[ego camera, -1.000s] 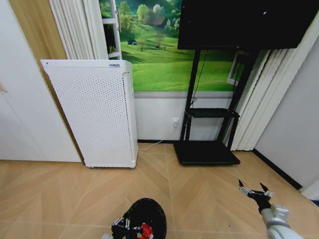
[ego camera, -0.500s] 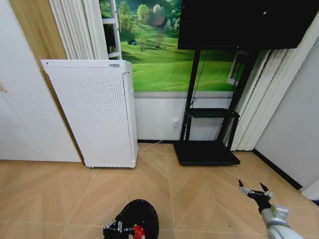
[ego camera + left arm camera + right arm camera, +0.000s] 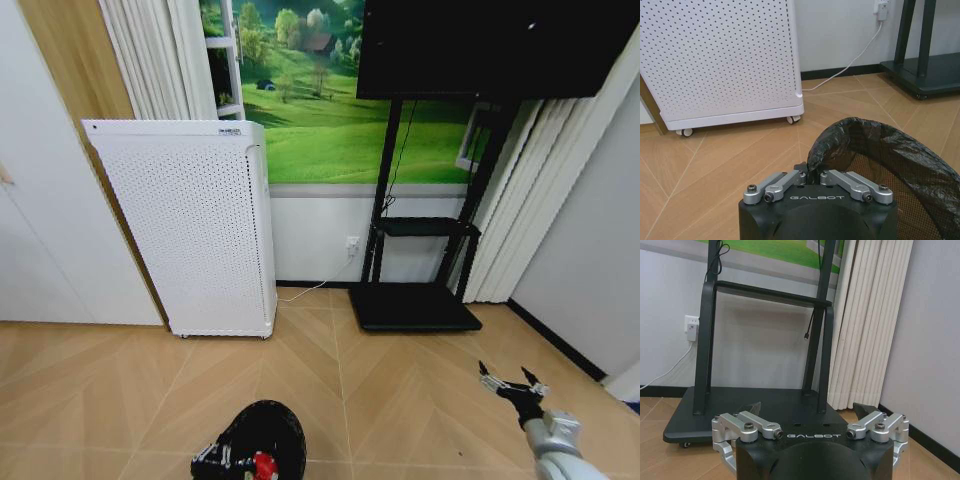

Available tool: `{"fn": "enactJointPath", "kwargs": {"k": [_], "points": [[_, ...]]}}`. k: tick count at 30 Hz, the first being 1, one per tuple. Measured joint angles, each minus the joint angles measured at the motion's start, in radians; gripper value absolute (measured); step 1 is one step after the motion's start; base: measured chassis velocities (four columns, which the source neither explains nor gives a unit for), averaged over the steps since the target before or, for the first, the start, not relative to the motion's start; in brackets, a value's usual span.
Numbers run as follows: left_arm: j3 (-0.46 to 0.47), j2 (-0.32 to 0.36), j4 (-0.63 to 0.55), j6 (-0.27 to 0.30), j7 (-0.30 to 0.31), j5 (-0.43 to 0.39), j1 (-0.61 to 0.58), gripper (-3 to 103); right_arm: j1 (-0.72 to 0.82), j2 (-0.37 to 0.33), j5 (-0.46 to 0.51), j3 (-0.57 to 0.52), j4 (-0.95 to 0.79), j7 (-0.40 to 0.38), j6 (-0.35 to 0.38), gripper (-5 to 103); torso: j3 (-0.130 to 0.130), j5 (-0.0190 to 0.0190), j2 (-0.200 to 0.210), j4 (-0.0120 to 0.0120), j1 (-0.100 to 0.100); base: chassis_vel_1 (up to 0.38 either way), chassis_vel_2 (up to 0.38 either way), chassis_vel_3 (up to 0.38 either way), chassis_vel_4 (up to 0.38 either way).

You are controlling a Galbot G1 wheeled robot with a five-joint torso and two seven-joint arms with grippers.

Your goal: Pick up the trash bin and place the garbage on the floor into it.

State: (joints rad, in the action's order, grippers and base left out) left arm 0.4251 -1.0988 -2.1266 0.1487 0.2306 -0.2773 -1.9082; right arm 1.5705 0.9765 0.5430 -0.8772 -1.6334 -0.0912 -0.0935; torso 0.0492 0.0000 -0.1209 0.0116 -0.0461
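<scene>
Herringbone wood flooring (image 3: 400,400) is stretching toward a white perforated appliance (image 3: 190,225) against the wall. Low before the robot, the left gripper (image 3: 810,176) is pinching the lined rim of the trash bin (image 3: 262,437), carrying it; the right gripper (image 3: 512,383) is hanging spread and empty. Judging by this, garbage collecting comes next, calling for litter to be located.

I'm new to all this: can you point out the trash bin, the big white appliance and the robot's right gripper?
trash bin (image 3: 900,165): left wrist view, bag-lined rim.
white appliance (image 3: 190,225): head view, perforated front.
right gripper (image 3: 511,383): head view, between fingertips.
</scene>
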Motion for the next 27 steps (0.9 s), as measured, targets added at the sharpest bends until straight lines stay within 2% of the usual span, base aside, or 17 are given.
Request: {"fn": "enactJointPath", "kwargs": {"k": [1, 3, 5, 6, 7, 8, 10, 13, 15, 16, 18, 19, 21, 22, 24, 25, 27], "points": [[0.002, -0.001, 0.001, 0.0, 0.0, -0.001, 0.001, 4, 0.0, 0.0, 0.0, 0.0, 0.0, 0.0, 0.0, 100, 0.0, 0.0, 0.0, 0.0, 0.0, 0.0, 0.0, 0.0, 0.0], [0.008, 0.0, 0.001, -0.001, -0.003, -0.005, 0.001, 11, 0.0, 0.0, 0.0, 0.0, 0.0, 0.0, 0.0, 100, 0.0, 0.0, 0.0, 0.0001, 0.0, 0.0, 0.0, 0.0, 0.0], [0.01, 0.001, 0.001, 0.0, -0.004, -0.008, 0.001, 11, 0.0, 0.0, 0.0, 0.0, 0.0, 0.0, 0.0, 100, 0.0, 0.0002, 0.0, 0.0, 0.0, 0.0, 0.0, 0.0, 0.0], [0.013, 0.002, 0.001, 0.002, -0.005, -0.012, 0.003, 16, 0.0, 0.0, 0.0, 0.0, 0.0, 0.0, 0.0, 100, 0.0, 0.0001, 0.0, 0.0, 0.0, 0.0, 0.0, 0.0, 0.0], [0.016, 0.002, 0.001, 0.006, -0.005, -0.016, 0.005, 27, 0.0, 0.0, 0.0, 0.0, 0.0, 0.0, 0.0, 100, 0.0, 0.0, 0.0, 0.0, 0.0, 0.0, 0.0, 0.0, 0.0], [0.016, 0.002, 0.001, 0.006, -0.005, -0.016, 0.005, 27, 0.0, 0.0, 0.0, 0.0, 0.0, 0.0, 0.0, 100, 0.0, 0.0, 0.0, 0.0, 0.0, 0.0, 0.0, 0.0, 0.0], [0.017, 0.003, 0.001, 0.009, -0.005, -0.021, 0.011, 38, 0.0, 0.0, 0.0, 0.0, 0.0, 0.0, 0.0, 100, 0.0, 0.0, 0.0, 0.0, 0.0, 0.0, 0.0, 0.0, 0.0], [0.017, 0.003, 0.002, 0.01, -0.005, -0.022, 0.013, 44, 0.0, 0.0, 0.0, 0.0, 0.0, 0.0, 0.0, 100, 0.0, 0.0, 0.0, 0.0, 0.0, 0.0, 0.0, 0.0, 0.0], [0.016, 0.004, 0.005, 0.012, -0.005, -0.023, 0.02, 55, 0.0, 0.0, 0.0, 0.0, 0.0, 0.0, 0.0, 100, 0.0, 0.0, 0.0, 0.0, 0.0, 0.0, 0.0, 0.0, 0.0], [0.016, 0.004, 0.005, 0.012, -0.005, -0.023, 0.02, 55, 0.0, 0.0, 0.0, 0.0, 0.0, 0.0, 0.0, 100, 0.0, 0.0, 0.0, 0.0, 0.0, 0.0, 0.0, 0.0, 0.0], [0.015, 0.005, 0.007, 0.013, -0.006, -0.025, 0.025, 66, 0.0, 0.0, 0.0, 0.0, 0.0, 0.0, 0.0, 100, 0.0, 0.0, 0.0, 0.0, 0.0, 0.0, 0.0, 0.0, 0.0], [0.015, 0.005, 0.007, 0.013, -0.006, -0.025, 0.025, 66, 0.0, 0.0, 0.0, 0.0, 0.0, 0.0, 0.0, 100, 0.0, 0.0, 0.0, 0.0, 0.0, 0.0, 0.0, 0.0, 0.0], [0.014, 0.006, 0.01, 0.013, -0.007, -0.026, 0.028, 77, 0.0, 0.0, 0.0, 0.0, 0.0, 0.0, 0.0, 100, 0.0, 0.0, 0.0, 0.0, 0.0, 0.0, 0.0, 0.0, 0.0], [0.014, 0.006, 0.01, 0.013, -0.007, -0.026, 0.028, 77, 0.0, 0.0, 0.0, 0.0, 0.0, 0.0, 0.0, 100, 0.0, 0.0, 0.0, 0.0, 0.0, 0.0, 0.0, 0.0, 0.0], [0.015, 0.008, 0.009, 0.016, -0.007, -0.031, 0.029, 88, 0.0, 0.0, 0.0, 0.0, 0.0, 0.0, 0.0, 100, 0.0, 0.0, 0.0, 0.0, 0.0, 0.0, 0.0, 0.0, 0.0], [0.015, 0.008, 0.009, 0.016, -0.007, -0.031, 0.029, 88, 0.0, 0.0, 0.0, 0.0, 0.0, 0.0, 0.0, 100, 0.0, 0.0, 0.0, 0.0, 0.0, 0.0, 0.0, 0.0, 0.0], [0.024, 0.015, -0.001, 0.021, -0.011, -0.04, 0.031, 97, 0.0, 0.0, 0.0, 0.0, 0.0, 0.0, 0.0, 100, 0.0, 0.0, 0.0, 0.0, 0.0, 0.0, 0.0, 0.0, 0.0]]}}
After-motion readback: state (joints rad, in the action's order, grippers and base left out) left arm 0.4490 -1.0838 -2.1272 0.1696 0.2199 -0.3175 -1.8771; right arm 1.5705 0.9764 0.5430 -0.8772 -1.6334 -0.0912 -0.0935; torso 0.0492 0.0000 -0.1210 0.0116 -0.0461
